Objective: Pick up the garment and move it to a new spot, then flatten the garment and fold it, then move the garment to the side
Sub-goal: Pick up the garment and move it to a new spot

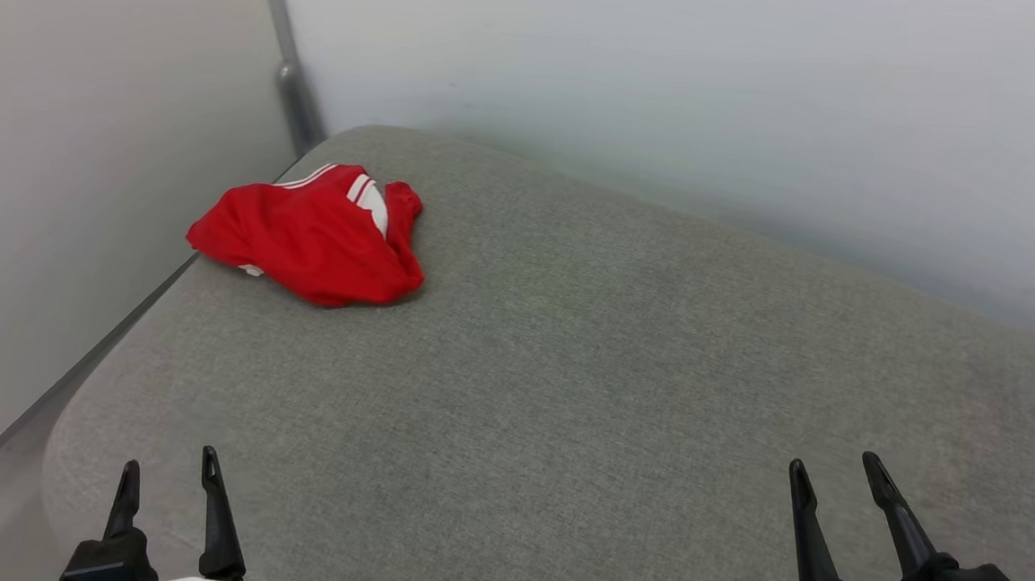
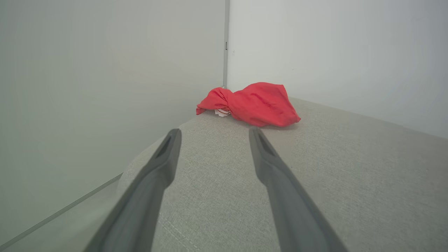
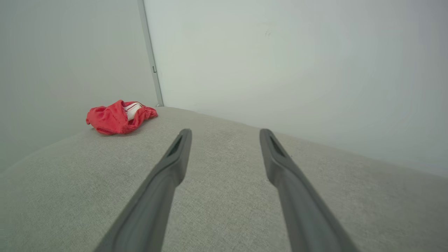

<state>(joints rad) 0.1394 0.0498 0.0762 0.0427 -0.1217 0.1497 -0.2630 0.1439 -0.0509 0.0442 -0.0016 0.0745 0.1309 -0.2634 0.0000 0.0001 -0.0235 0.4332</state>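
The cushion (image 1: 565,401) is left bare up to the garment (image 1: 310,237), which is hemmed in at the far left corner by two walls (image 1: 674,84).

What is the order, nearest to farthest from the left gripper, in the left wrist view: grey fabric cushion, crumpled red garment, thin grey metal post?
1. Grey fabric cushion, under the left gripper.
2. Crumpled red garment, ahead, at the far corner.
3. Thin grey metal post, behind the garment, between walls.
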